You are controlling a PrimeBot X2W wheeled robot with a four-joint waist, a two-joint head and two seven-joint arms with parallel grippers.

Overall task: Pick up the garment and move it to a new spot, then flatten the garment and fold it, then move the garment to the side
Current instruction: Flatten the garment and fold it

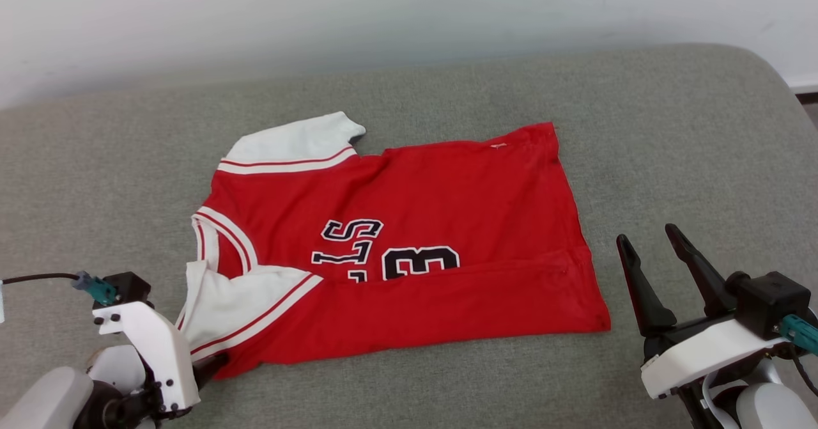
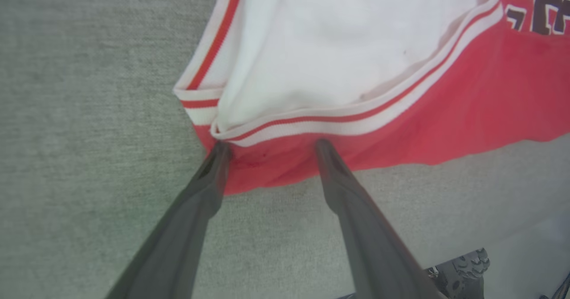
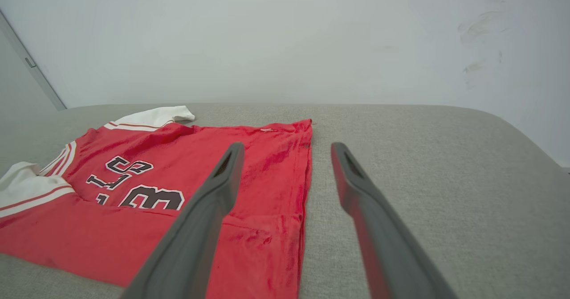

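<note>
The garment [image 1: 409, 224], a red jersey with white sleeves, striped trim and black-and-white lettering, lies spread on the grey cushion [image 1: 671, 135]. Its near edge is folded up over the lower part of the number. My left gripper [image 1: 214, 364] is at the garment's near-left corner. In the left wrist view the left gripper [image 2: 271, 147] is open, both fingertips resting on the red hem just below the white sleeve [image 2: 338, 49]. My right gripper [image 1: 652, 240] stands open and empty, just off the garment's near-right corner. In the right wrist view the right gripper [image 3: 286, 149] points along the garment [image 3: 169, 174] at its right edge.
The grey cushion [image 3: 436, 165] reaches to a pale wall [image 1: 409, 13] at the back and rounds off at the far right corner. Bare cushion lies to the right of the garment and behind it.
</note>
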